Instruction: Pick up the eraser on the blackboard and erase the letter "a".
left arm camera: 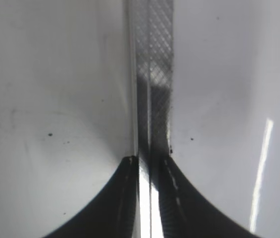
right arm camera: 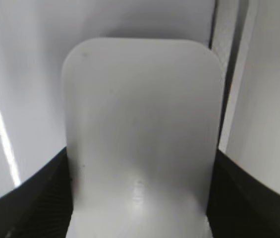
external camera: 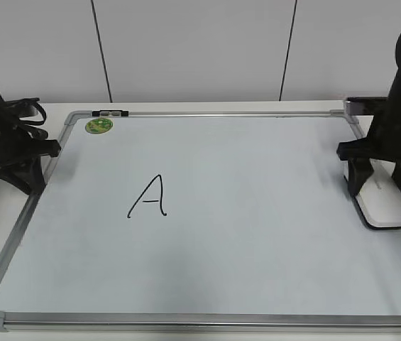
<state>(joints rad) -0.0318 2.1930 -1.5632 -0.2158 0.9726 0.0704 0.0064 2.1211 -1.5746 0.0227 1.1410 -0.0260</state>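
Blackboard flat on the table, black capital "A" left of centre, green magnet near the far-left corner, right gripper down over the white eraser at the right frame, left gripper beside the left frame.

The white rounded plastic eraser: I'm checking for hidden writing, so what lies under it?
The white rounded plastic eraser is held by the right gripper over the white metal-framed board by its right frame. Any marks beneath are covered and cannot be seen.

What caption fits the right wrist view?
Right gripper straddling the white eraser beside the blackboard frame.
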